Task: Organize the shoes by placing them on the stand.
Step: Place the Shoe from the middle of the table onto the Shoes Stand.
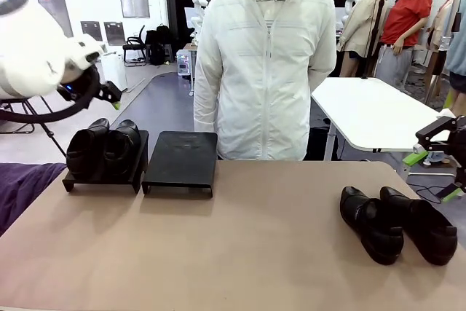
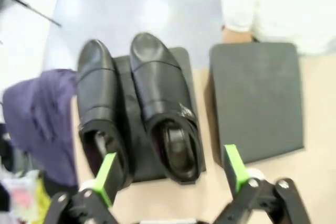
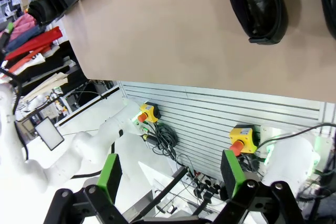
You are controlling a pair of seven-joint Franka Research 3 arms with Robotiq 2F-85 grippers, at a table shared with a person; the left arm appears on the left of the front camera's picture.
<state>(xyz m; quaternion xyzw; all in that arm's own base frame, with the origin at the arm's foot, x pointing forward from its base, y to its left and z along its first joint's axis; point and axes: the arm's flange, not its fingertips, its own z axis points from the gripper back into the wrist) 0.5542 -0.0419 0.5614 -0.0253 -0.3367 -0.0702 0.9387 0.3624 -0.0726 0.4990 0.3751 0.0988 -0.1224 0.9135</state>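
We see a flat tan tabletop (image 1: 255,253); a rumpled purple cloth (image 1: 22,187) lies at its left edge; a person in a white zipped jacket (image 1: 266,71) stands at its far side; behind, a white table (image 1: 371,111).

Stand (image 1: 180,154): low, matte black, two adjoining sloped platforms, far left of tabletop (image 1: 240,253). Left platform carries first pair of shoes (image 1: 119,147): glossy black slip-ons, side by side, slightly apart, toes toward far side, heels toward near side. Right platform bare. Second pair of shoes (image 1: 371,227): flat on tabletop at right, well apart from stand, side by side, toes toward far side.
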